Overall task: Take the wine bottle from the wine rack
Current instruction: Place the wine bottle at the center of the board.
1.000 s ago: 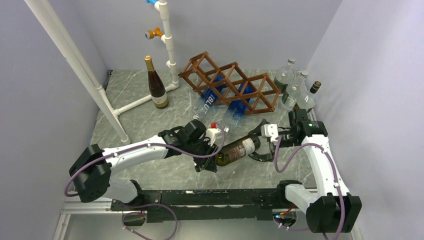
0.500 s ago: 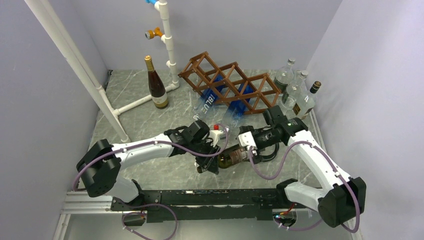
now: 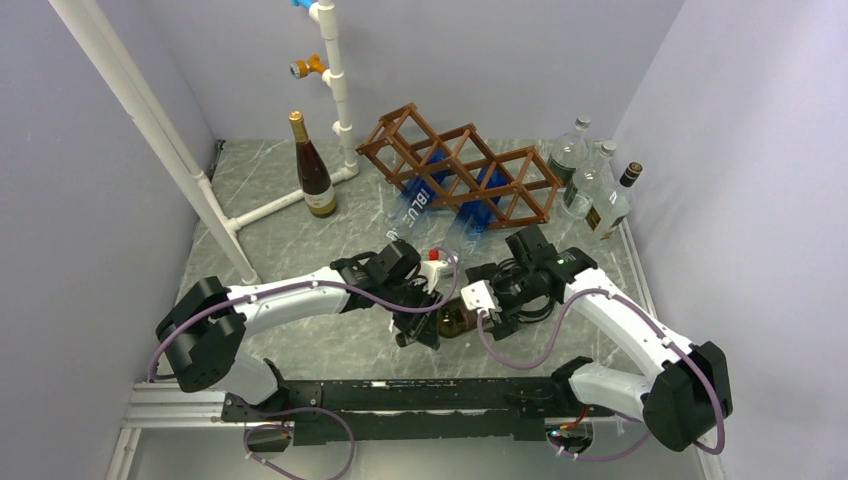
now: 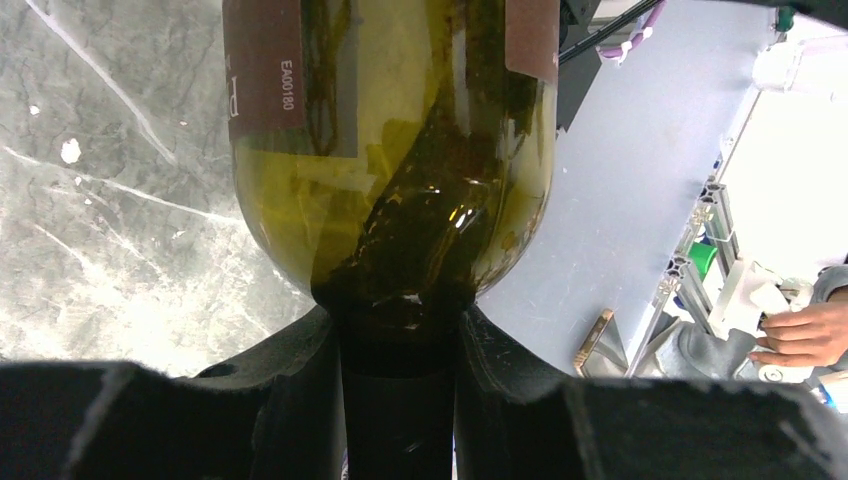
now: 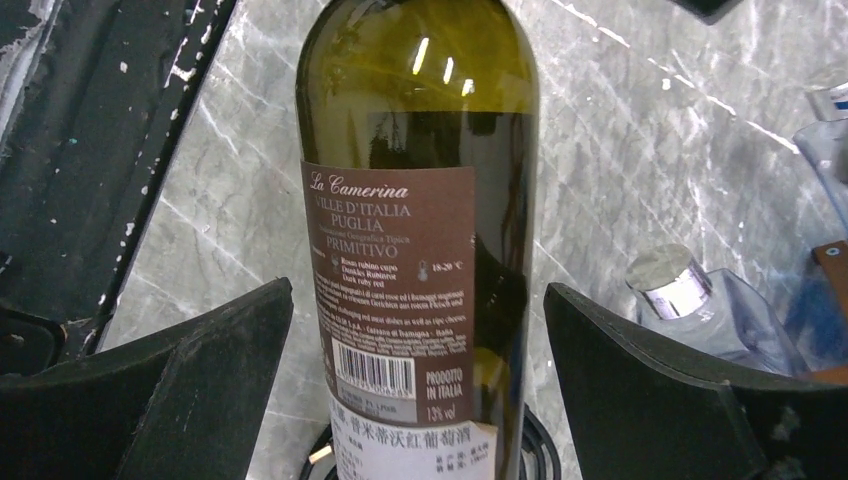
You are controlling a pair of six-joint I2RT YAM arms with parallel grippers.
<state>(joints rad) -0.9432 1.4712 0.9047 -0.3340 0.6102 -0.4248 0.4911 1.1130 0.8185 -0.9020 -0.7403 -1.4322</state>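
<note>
Two grippers meet at the wine bottle (image 3: 458, 320). The left gripper (image 4: 400, 400) is clenched on its neck; the right gripper (image 5: 417, 300) is released, its jaws wide on either side of the labelled body. The bottle's long axis runs between them, low over the bench (image 3: 330, 350), well apart from the wine rack (image 3: 460, 170). Bare bench lies left.

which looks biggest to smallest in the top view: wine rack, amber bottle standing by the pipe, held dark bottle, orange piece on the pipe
1. wine rack
2. amber bottle
3. dark bottle, mostly hidden, so its place is unsure
4. orange piece
</note>
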